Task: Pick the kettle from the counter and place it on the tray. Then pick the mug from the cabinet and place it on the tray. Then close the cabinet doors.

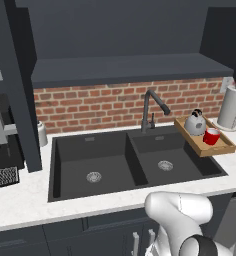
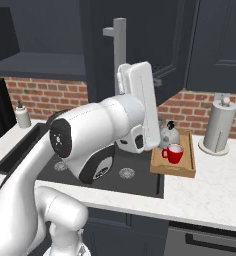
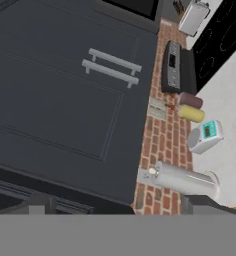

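Since the hand (image 3: 121, 207) shows its two dark fingertips (image 3: 37, 205) set far apart at the bottom of the hand view with nothing between them, I judge it wide open and empty, facing flat charcoal door panels that carry two silver bar handles (image 3: 110, 66) lying side by side. Past those panels runs the brick wall, with one white paper-towel roll (image 3: 185, 180) standing on the table (image 3: 230, 125). In the right base view the white forearm rises in front of a swung-out cabinet door (image 2: 150, 40) with one long vertical bar handle (image 2: 119, 55). Whether the hand touches that door I cannot tell. Further out, the one wooden tray (image 1: 218, 150) sits on the table just right of the black sink (image 1: 65, 165), which has two basins and one tap (image 1: 151, 107). On the tray stand one silver kettle (image 1: 195, 123) and one red mug (image 1: 211, 136), close together, both upright. The cabinet (image 1: 130, 70) above the sink gapes open, its dark shelf bare, with one door (image 1: 21, 85) seen edge-on at its left. Both placings look done, so the step in hand is closing the cabinet doors. The next move calls for setting the hand on the open door's outer face or handle and pushing along its arc until it shuts, then seeing to the other door
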Available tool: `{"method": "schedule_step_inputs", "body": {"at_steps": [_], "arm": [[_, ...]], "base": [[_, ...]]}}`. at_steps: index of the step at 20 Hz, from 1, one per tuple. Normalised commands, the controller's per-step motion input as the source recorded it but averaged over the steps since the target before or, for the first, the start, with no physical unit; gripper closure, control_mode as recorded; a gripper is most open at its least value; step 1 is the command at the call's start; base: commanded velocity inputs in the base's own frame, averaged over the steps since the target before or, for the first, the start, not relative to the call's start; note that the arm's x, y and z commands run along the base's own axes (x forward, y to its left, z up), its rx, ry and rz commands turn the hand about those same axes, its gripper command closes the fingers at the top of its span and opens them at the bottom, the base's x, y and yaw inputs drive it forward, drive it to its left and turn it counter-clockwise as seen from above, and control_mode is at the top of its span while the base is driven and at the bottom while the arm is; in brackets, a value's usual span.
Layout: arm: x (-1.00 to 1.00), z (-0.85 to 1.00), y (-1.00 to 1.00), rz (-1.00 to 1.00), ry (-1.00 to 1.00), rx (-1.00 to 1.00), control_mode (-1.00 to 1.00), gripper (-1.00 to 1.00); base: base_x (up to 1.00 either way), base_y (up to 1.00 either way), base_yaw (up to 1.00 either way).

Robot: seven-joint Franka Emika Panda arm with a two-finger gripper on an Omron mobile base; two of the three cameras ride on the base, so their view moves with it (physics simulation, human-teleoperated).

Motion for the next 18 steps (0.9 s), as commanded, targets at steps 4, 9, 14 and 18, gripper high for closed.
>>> {"method": "schedule_step_inputs", "body": {"at_steps": [4, 9, 14, 18], "arm": [[0.25, 0.0, 0.47, 0.0, 0.0, -0.08, -1.0, -1.0], [0.28, 0.0, 0.53, 0.0, 0.0, -0.07, -1.0, -1.0], [0.36, 0.0, 0.54, 0.0, 0.0, -0.05, -1.0, -1.0], [0.38, 0.0, 0.55, 0.0, 0.0, -0.03, -1.0, -1.0]], "base": [[0.0, 0.0, 0.0], [0.0, 0.0, 0.0], [0.0, 0.0, 0.0], [0.0, 0.0, 0.0]]}}
